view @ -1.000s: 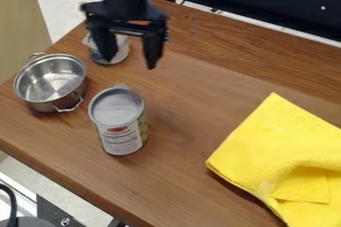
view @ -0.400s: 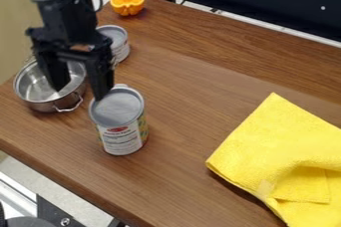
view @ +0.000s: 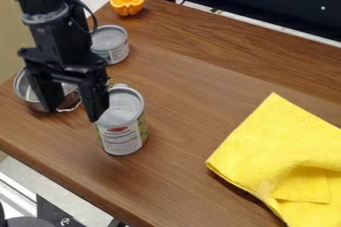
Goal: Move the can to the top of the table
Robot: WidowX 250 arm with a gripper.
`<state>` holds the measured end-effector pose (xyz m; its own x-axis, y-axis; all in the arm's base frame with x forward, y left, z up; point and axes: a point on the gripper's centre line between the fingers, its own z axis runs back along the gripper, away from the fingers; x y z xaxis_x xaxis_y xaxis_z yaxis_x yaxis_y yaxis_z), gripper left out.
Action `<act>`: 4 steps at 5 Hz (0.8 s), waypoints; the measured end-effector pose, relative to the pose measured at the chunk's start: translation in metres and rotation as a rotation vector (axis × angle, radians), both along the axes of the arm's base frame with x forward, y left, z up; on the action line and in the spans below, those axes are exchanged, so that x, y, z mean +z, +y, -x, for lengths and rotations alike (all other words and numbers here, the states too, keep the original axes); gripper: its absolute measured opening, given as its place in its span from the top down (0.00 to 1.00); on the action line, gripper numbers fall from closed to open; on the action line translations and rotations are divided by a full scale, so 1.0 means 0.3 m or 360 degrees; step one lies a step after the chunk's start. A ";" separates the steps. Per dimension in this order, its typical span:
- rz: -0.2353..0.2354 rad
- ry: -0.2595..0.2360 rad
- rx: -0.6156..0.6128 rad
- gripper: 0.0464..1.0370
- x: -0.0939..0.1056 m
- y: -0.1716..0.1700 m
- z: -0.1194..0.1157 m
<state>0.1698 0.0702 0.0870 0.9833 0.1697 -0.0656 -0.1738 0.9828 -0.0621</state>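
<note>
The worktop (view: 193, 141) looks like smooth brown wood, the grain streaking across it with a soft, satiny sheen. On it I see a pot (view: 33, 102) of shiny silvery metal, its handle bare metal too. The tall can (view: 123, 121) has a dull grey metal lid and a printed label that looks like smooth paper; the short can (view: 110, 44) looks much the same. That yellow cloth (view: 279, 151) is matt and slightly fuzzy. The orange (view: 127, 3) has moist-looking flesh, and the end effector (view: 72, 105) is matt black.
</note>
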 end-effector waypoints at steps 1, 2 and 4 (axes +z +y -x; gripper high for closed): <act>-0.0014 -0.0029 0.0003 0.04 -0.039 -0.021 0.003; -0.0013 -0.0062 0.0014 0.04 -0.069 -0.041 0.003; -0.0030 -0.0102 0.0052 0.04 -0.120 -0.070 -0.054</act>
<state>0.1859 0.0491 0.0510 0.9794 0.2021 0.0006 -0.2017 0.9779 -0.0555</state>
